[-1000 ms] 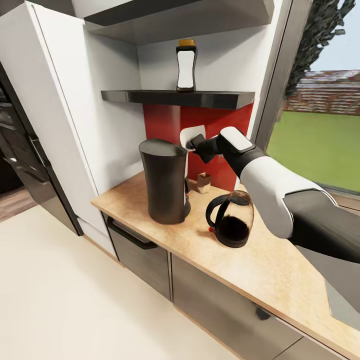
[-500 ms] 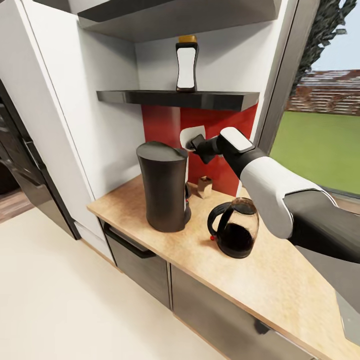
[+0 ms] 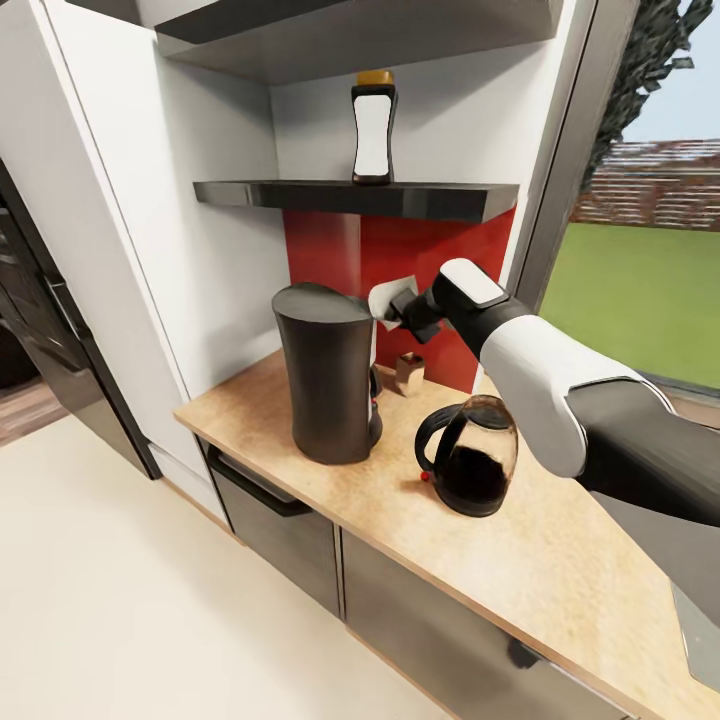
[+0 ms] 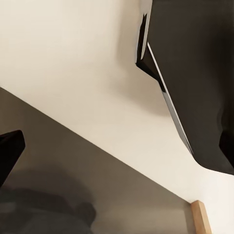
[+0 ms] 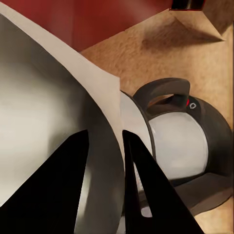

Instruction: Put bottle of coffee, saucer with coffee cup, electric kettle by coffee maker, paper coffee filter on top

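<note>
My right gripper [image 3: 397, 308] pinches the thin white folded paper coffee filter [image 3: 388, 297]. It is light, floppy, easily crushed; hold its edge softly.

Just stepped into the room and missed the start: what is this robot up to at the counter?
It is setting up a coffee station. Its right gripper holds the white paper coffee filter pinched between its fingers, in the air just beside the top of the dark coffee maker, not on it yet. The electric kettle stands on the countertop near the maker. The bottle of coffee is up on the kitchen shelf.
</note>
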Motion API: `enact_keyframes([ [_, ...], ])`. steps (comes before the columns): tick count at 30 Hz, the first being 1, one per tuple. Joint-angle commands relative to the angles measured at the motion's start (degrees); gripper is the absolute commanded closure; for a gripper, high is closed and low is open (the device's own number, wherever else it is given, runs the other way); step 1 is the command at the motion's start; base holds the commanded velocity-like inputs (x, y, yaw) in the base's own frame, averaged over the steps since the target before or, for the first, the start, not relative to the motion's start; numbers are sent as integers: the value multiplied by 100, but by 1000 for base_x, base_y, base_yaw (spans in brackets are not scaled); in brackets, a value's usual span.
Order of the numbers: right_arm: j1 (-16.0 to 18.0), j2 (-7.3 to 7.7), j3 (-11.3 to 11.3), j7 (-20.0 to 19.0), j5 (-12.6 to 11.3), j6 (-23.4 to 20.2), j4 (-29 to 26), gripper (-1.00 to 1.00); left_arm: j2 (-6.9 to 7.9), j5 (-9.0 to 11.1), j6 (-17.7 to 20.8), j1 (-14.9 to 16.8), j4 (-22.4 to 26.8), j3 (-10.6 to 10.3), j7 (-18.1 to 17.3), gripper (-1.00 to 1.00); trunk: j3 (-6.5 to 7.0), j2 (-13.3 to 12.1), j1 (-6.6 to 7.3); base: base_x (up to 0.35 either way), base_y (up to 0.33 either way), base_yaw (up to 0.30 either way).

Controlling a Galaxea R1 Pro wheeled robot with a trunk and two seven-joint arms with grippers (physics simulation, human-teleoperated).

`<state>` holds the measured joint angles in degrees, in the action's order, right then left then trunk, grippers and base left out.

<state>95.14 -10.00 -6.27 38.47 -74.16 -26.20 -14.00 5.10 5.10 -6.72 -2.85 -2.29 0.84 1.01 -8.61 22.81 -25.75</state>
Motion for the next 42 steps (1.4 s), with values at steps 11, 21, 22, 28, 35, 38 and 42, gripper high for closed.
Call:
enact_keyframes([
  [11, 4, 0, -24, 38, -20, -16, -6, 100, 0, 52, -31, 3, -9, 4, -4, -100, -10, 11, -3, 0, 0, 0],
  [21, 4, 0, -24, 38, -20, -16, -6, 100, 0, 52, -31, 3, -9, 4, -4, -100, 5, 11, -3, 0, 0, -53],
  [22, 4, 0, -24, 38, -20, -16, -6, 100, 0, 52, -31, 3, -9, 4, -4, -100, 11, 11, -3, 0, 0, -201],
  [28, 4, 0, -24, 38, -20, -16, -6, 100, 0, 52, -31, 3, -9, 4, -4, -100, 49, 11, -3, 0, 0, -217],
  [35, 4, 0, -24, 38, -20, -16, -6, 100, 0, 52, -31, 3, -9, 4, -10, -100, 95, 11, -3, 0, 8, -222],
  [38, 4, 0, -24, 38, -20, -16, -5, 100, 0, 52, -31, 3, -9, 4, -12, -100, 115, 11, -3, 0, 178, -222],
  [42, 4, 0, -24, 38, -20, -16, 1, 100, 0, 52, -31, 3, -9, 4, -13, -100, 144, 11, -3, 0, 261, -199],
])
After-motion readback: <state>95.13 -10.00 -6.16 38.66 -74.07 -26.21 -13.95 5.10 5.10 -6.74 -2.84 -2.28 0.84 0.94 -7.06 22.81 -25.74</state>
